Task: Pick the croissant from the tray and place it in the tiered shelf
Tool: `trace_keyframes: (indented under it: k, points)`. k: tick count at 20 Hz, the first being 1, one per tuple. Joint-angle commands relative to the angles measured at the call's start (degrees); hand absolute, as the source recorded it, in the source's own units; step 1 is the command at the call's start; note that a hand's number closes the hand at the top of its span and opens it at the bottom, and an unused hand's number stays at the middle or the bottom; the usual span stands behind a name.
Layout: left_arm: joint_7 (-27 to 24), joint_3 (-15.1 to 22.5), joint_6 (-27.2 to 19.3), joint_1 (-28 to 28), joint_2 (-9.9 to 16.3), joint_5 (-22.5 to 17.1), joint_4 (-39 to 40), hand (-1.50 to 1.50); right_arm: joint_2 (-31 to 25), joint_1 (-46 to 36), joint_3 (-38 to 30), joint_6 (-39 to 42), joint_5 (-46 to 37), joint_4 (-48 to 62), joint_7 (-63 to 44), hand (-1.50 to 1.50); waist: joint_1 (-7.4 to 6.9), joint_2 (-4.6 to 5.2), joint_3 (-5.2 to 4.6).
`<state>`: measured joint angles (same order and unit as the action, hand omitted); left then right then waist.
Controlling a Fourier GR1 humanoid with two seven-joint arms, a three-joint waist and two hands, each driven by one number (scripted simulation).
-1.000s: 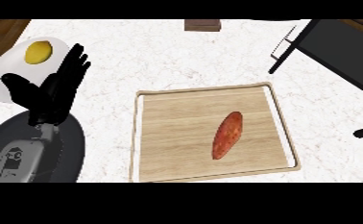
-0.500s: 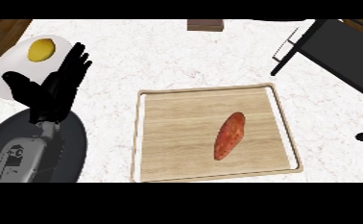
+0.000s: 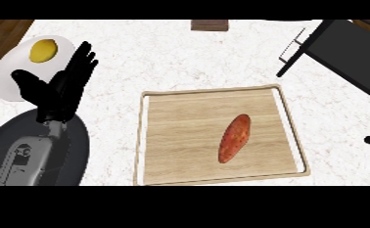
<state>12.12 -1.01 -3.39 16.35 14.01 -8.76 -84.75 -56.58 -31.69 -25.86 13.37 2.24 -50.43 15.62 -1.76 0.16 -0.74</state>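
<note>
Over at nine o'clock, the left robot hand (image 3: 61, 87) rests with fingers straight and spread, holding nothing, parked beside a white plate (image 3: 14, 73) carrying a yellow lemon (image 3: 43, 50). Centre of the table (image 3: 180, 56), the wooden tray (image 3: 213, 139) lies flat, and the croissant (image 3: 235, 138) sits on it untouched, slanted toward one o'clock, free for a pick. At two o'clock stands the dark tiered shelf (image 3: 329, 51), the drop-off, well apart from the tray. At the far right edge only a dark speck shows, so I cannot tell the right robot hand's state.

A white plate (image 3: 18, 87) at the table's (image 3: 180, 56) left edge — a yellow lemon (image 3: 43, 50) on it; a small brown block (image 3: 209, 25) at the far edge.
</note>
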Motion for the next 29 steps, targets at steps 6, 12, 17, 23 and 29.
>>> trace_keyframes:
  k: [6,12,17,23,29]
  points:
    - [-1.73,-2.15,2.15,-0.08,0.68,-1.38,1.97,0.0,-8.0,-7.39,-0.34,15.07,0.69,19.7,4.57,-1.5,0.06,0.63,0.85]
    - [0.9,-0.68,0.34,0.43,-0.15,0.13,-0.6,0.0,-17.15,-7.5,-2.54,26.22,1.22,29.68,5.1,-1.5,-0.21,0.61,1.02]
    - [-1.09,-1.51,1.92,-1.28,0.25,-0.83,0.19,0.0,-21.92,-4.71,-4.98,33.8,2.66,34.29,9.37,-1.5,0.23,0.77,1.2]
    - [-1.28,-1.55,0.2,-2.21,-0.66,-0.04,-0.66,0.0,-21.22,-0.74,-5.45,37.93,3.48,32.91,15.85,-1.5,1.22,0.43,1.38]
    - [-1.34,-2.82,1.7,-3.42,1.21,-0.67,-0.54,0.0,-21.97,3.25,-4.62,39.66,3.12,28.68,22.0,-1.5,2.01,0.13,1.4]
